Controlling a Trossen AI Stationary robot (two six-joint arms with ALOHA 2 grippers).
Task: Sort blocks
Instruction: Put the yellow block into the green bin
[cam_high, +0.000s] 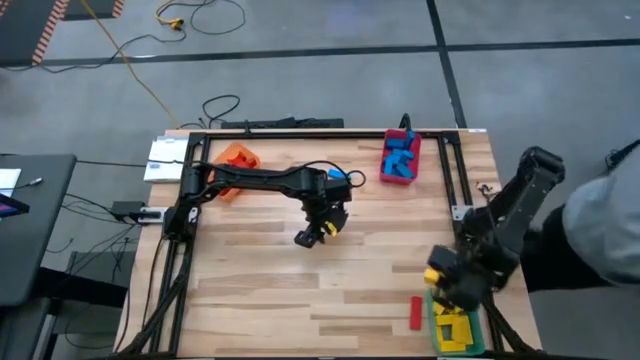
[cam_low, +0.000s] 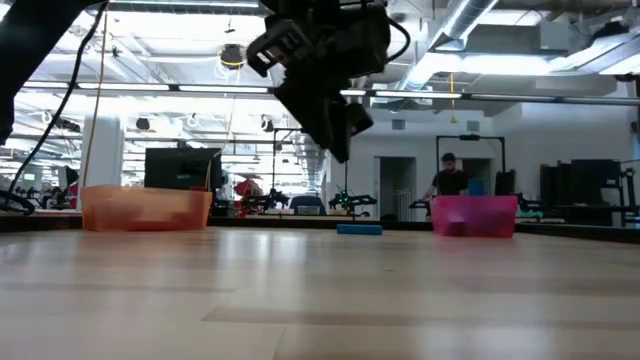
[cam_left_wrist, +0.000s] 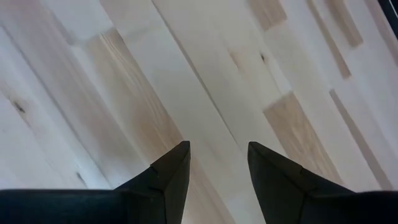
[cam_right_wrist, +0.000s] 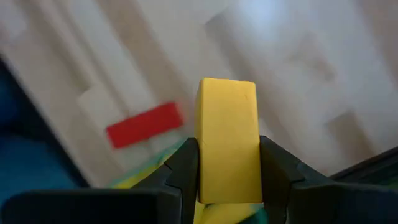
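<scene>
Yellow block, held (cam_right_wrist: 227, 140): rectangular bar, upright between two dark fingers, above the table's near right corner.
Red block (cam_high: 416, 313): bar lying flat on the table, just beside the yellow pile.
Yellow blocks (cam_high: 452, 327): piled together.
Blue blocks (cam_high: 399, 158): piled together at far edge.
Single blue block (cam_low: 359, 229): flat on table.

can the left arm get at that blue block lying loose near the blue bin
Probably yes. The left tool is open and empty over bare table, and the blue block lies loose just beyond it, nothing between them.
</scene>
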